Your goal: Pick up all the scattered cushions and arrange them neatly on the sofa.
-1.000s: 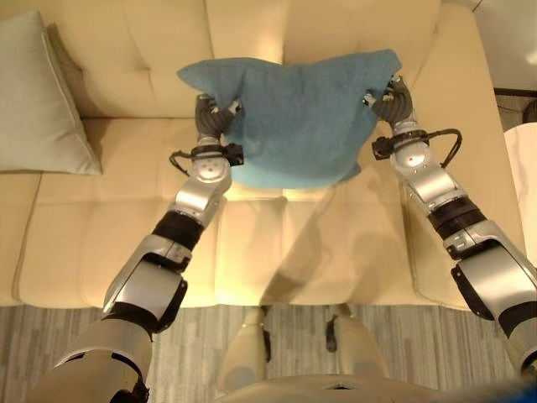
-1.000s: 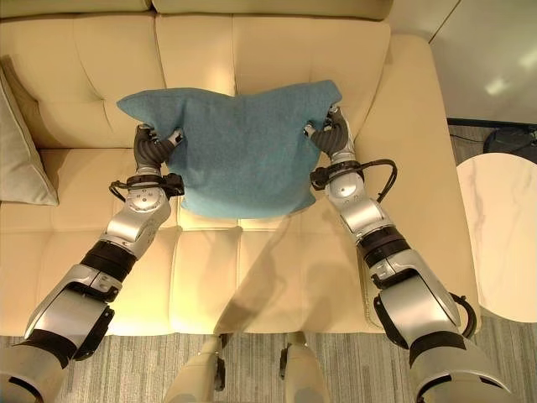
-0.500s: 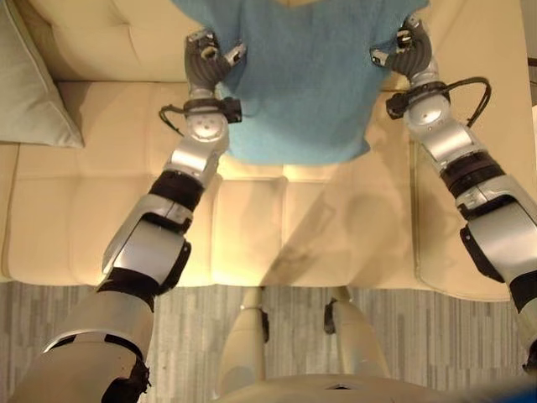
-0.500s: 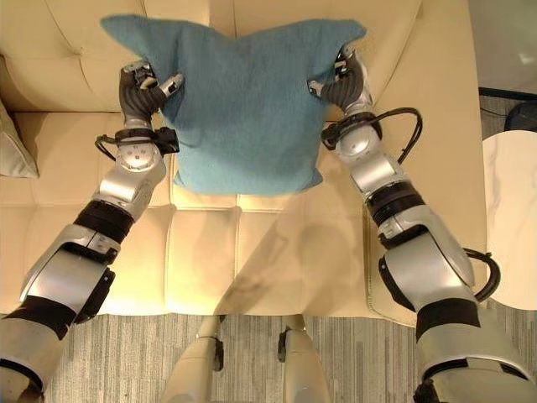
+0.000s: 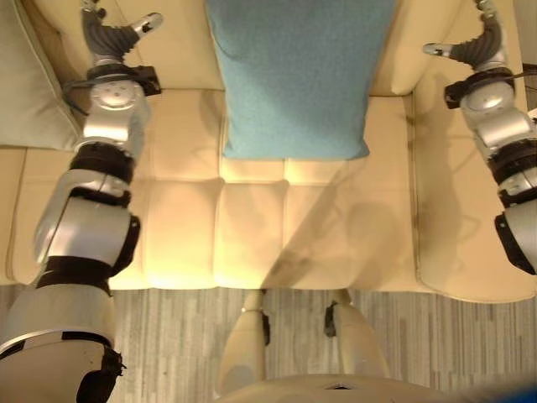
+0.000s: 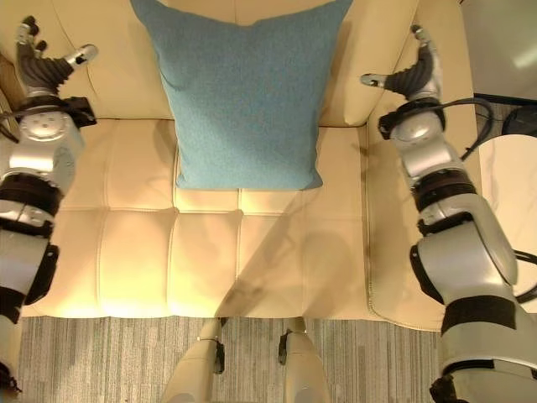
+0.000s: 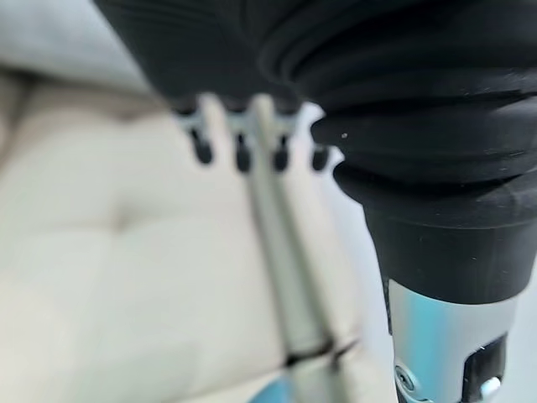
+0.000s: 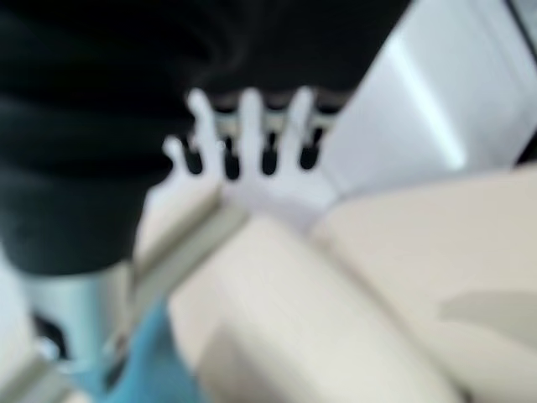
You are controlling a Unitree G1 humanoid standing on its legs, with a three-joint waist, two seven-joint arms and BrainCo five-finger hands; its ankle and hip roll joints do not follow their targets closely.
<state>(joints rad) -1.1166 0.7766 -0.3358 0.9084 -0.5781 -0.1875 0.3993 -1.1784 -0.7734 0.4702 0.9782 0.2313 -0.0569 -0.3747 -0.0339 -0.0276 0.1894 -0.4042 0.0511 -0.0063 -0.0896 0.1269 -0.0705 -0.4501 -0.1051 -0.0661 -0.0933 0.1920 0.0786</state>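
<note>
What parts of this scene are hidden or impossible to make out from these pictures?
- Blue cushion: its top is cut off by the upper edge in the left eye view.
- Pale cushion: the left eye view's left edge cuts most of it off.
- Sofa: its back behind the blue cushion is covered.
- Round table: the right edge shows just a sliver.
- Both wrist views: the sofa past the fingers is blurred.

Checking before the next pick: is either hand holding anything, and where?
Nothing. Left hand and right hand are open, apart from the blue cushion leaning on the sofa.
</note>
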